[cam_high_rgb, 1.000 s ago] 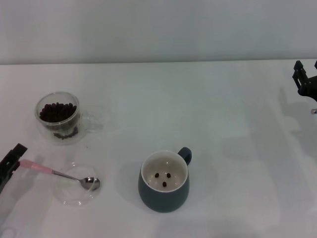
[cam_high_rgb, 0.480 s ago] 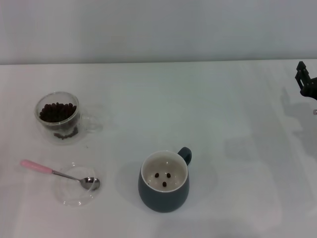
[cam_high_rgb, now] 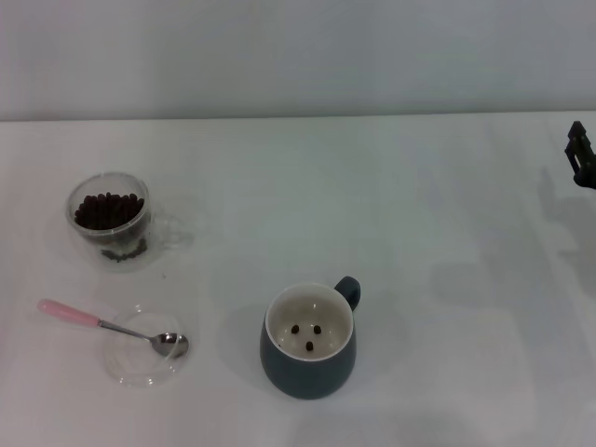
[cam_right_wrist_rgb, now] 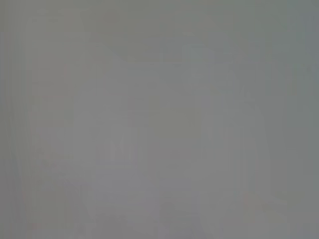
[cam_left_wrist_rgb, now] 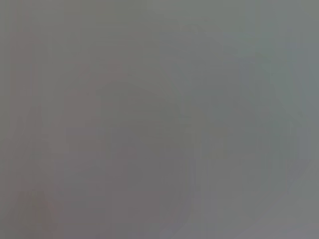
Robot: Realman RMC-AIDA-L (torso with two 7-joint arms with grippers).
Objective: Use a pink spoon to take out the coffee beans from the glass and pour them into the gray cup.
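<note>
In the head view the pink spoon (cam_high_rgb: 104,325) lies with its metal bowl on a flat clear saucer (cam_high_rgb: 142,349) and its pink handle pointing left. The glass (cam_high_rgb: 110,220) with coffee beans (cam_high_rgb: 109,209) stands at the left. The gray cup (cam_high_rgb: 309,343) stands at the front middle with three beans (cam_high_rgb: 307,334) inside. My right gripper (cam_high_rgb: 584,154) shows only as a dark part at the right edge, far from everything. My left gripper is out of view. Both wrist views show only plain grey.
The white table (cam_high_rgb: 419,242) stretches to a pale wall at the back. A few beans show through the wall of the glass near its base.
My left gripper, near the spoon's handle a second ago, has left the head view. My right gripper has moved further right, almost out of the frame. The spoon has not moved.
</note>
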